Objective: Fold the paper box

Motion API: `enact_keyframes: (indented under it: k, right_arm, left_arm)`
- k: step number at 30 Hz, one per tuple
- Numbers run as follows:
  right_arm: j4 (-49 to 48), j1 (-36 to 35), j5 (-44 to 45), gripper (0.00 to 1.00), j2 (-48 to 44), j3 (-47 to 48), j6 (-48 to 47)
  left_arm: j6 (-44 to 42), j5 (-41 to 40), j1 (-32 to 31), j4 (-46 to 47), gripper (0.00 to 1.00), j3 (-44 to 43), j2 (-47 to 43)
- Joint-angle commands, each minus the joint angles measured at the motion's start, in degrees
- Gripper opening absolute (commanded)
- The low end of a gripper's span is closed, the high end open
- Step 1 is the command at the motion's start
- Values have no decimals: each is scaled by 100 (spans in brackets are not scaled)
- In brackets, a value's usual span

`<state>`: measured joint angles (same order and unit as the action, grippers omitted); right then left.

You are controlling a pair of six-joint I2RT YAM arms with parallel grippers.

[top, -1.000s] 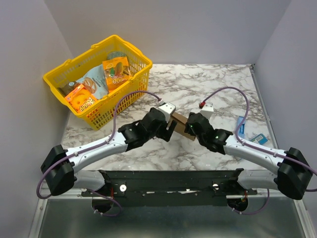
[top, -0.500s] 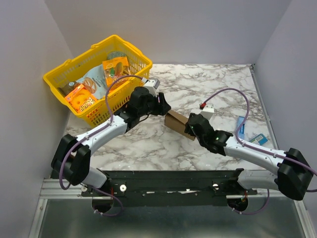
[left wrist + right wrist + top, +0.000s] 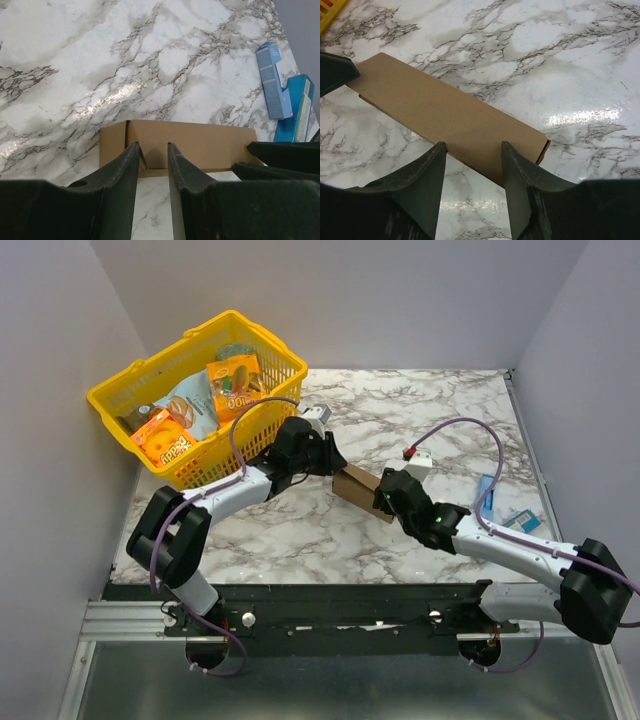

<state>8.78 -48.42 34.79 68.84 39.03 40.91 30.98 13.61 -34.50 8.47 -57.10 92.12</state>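
Observation:
The paper box (image 3: 358, 488) is a long, plain brown carton held up above the marble table (image 3: 420, 410). My left gripper (image 3: 330, 462) sits at its left end. In the left wrist view its fingers (image 3: 131, 155) stand a narrow gap apart over the near edge of the box (image 3: 200, 140), beside an open end flap, with nothing clamped between them. My right gripper (image 3: 383, 495) is at the box's right end. Its tips (image 3: 473, 145) are half open, holding the box (image 3: 445, 107) between them.
A yellow basket (image 3: 110, 405) of printed snack packs stands at the back left, close behind the left arm. Two blue packets (image 3: 487, 490) (image 3: 523, 519) lie near the table's right edge, which a grey wall borders.
The left arm pulled back from the box's top and swung to its left end, narrowing its jaws. The right gripper and the box stayed nearly still.

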Motion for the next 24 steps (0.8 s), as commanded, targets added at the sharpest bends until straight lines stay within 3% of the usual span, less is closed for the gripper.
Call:
enact_keyframes:
  k: [1,10,22,24]
  right_arm:
    - [537,0,-314,54,200,-299,84]
    - [529,-9,-341,54,227,-282,75]
    - [502,0,-359,54,253,-264,40]
    - [502,-9,-358,54,253,-273,23]
  left_arm:
    - [-189,-121,31,6,33,-161,131]
    - [-391,-569,22,-170,25,208,131]
    - [-1023,-1316,-302,-495,26,454,166]
    - [-1155,-1781,-460,-618,26,446,201]
